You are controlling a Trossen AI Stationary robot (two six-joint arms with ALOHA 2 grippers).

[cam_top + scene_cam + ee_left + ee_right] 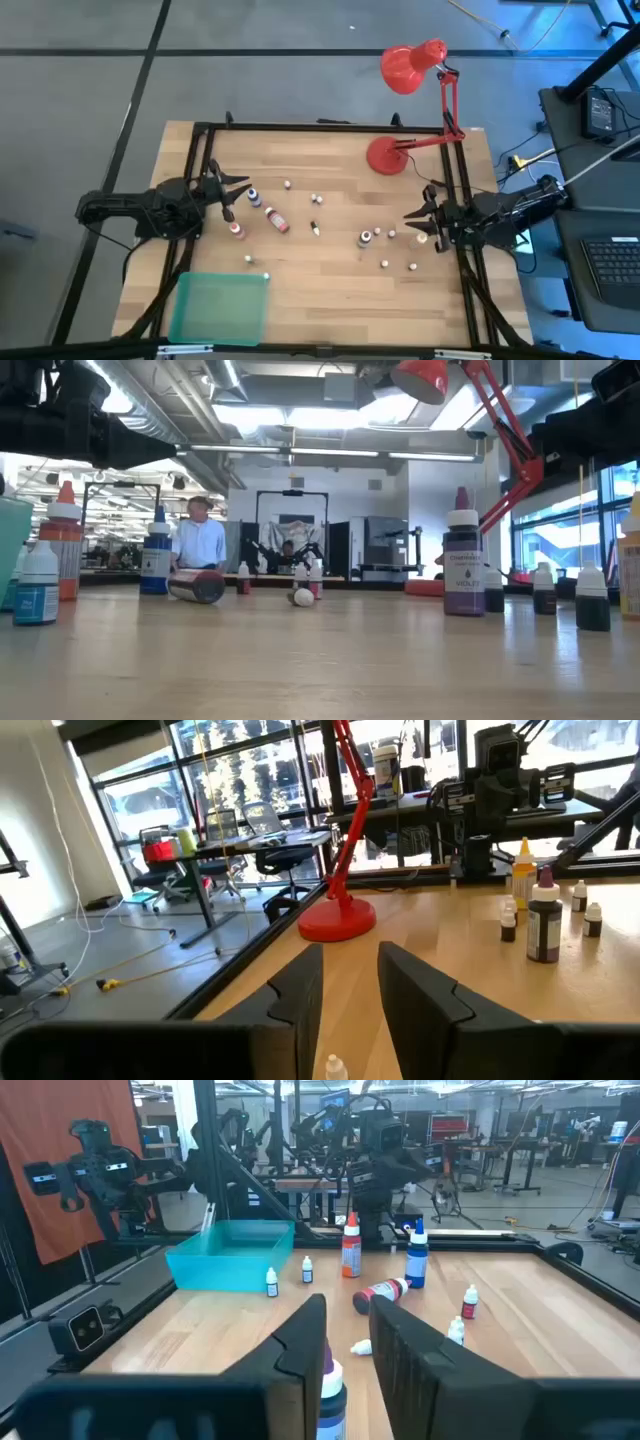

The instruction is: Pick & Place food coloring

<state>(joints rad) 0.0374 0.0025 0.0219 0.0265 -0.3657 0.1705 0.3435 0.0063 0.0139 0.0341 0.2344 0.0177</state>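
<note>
Food coloring bottles (277, 220) are scattered all over the wooden counter (330, 290), and as far as I can see none has gone anywhere yet. One cluster sits toward the left arm: a blue one (253, 196), an orange one (236, 229) and a red one lying on its side. Another cluster, with a dark violet bottle (365, 238) and several tiny whitish ones (384, 264), sits toward the right arm. A few strays dot the middle. The green tray (219, 307) at the counter's front left looks empty, so if that is the destination, the whole job is left to do.

The left gripper (232, 195) hangs just beside the blue bottle with its jaws a narrow gap apart and nothing between them. The right gripper (415, 222) sits at the right-hand cluster with its jaws drawn nearly together, also holding nothing, though its wrist view shows a violet bottle right at the tips. A red desk lamp (410, 70) stands at the back.

My guess is that things are at the very start.
</note>
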